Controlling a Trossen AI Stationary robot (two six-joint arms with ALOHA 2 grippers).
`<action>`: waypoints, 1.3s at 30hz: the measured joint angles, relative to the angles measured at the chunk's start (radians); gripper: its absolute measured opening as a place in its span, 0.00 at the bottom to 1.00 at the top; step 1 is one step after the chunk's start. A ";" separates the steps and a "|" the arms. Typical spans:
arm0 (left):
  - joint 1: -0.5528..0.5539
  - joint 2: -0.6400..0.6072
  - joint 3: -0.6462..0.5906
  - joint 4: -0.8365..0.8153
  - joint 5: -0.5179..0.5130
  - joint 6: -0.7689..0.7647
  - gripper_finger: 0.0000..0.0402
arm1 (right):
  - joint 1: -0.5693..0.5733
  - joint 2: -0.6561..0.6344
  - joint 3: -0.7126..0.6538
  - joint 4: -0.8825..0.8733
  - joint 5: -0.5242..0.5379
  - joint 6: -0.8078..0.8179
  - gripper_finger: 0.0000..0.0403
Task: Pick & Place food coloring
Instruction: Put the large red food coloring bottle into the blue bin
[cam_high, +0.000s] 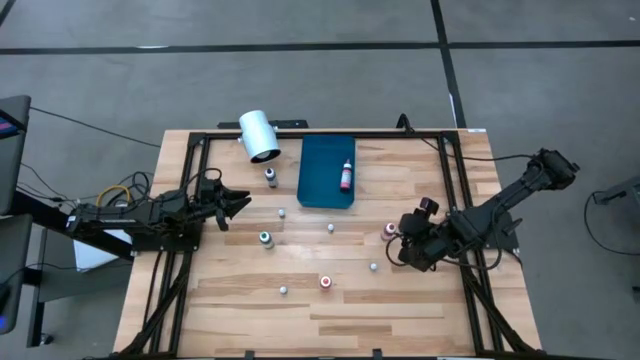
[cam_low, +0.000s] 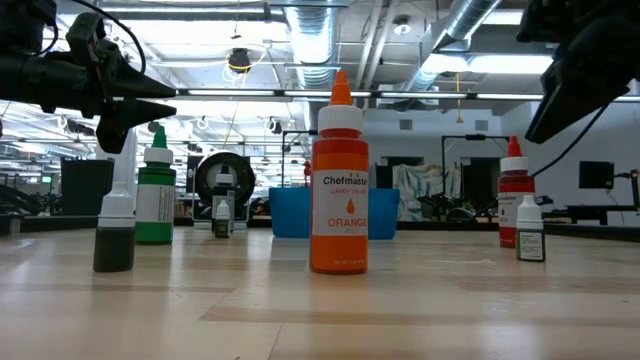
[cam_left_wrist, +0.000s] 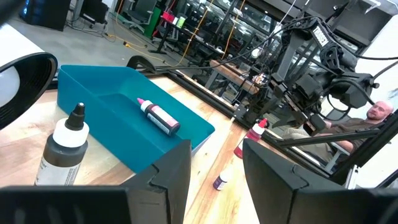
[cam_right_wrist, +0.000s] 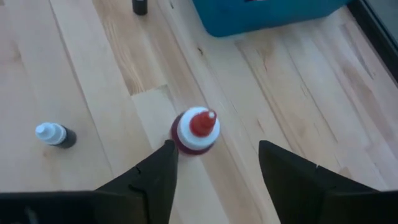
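Note:
Several tiny food coloring bottles stand on their bases across the table. One with a red top (cam_high: 390, 231) (cam_right_wrist: 196, 129) stands just ahead of my right gripper (cam_high: 405, 238) (cam_right_wrist: 214, 163), which is open and tilted down over it, the bottle nearer one fingertip and apart from it. A green-topped bottle (cam_high: 265, 238), an orange one (cam_high: 326, 282) (cam_low: 338, 190) and a dark-topped one (cam_high: 270, 177) (cam_left_wrist: 65, 149) stand farther left. A pink bottle (cam_high: 346, 176) (cam_left_wrist: 158, 116) lies on its side in the blue tray (cam_high: 320, 190). My left gripper (cam_high: 238, 205) (cam_left_wrist: 217, 165) hovers open at the table's left side.
A large white cylinder (cam_high: 259, 135) lies by the far edge, left of the tray. Small whitish bottles (cam_high: 283, 212), (cam_high: 331, 228), (cam_high: 374, 266), (cam_high: 284, 290) dot the middle and near part. A black frame rims the table. A person (cam_left_wrist: 376, 115) sits beyond the right side.

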 joint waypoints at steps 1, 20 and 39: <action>0.000 0.000 0.000 0.000 0.000 0.000 0.34 | -0.004 0.000 0.000 0.008 0.000 -0.009 0.54; 0.000 0.000 0.000 0.000 0.000 0.000 0.34 | -0.036 0.001 -0.074 0.182 0.006 -0.020 0.53; 0.000 0.000 0.000 0.000 0.000 0.000 0.34 | -0.081 0.001 -0.166 0.332 -0.019 -0.020 0.46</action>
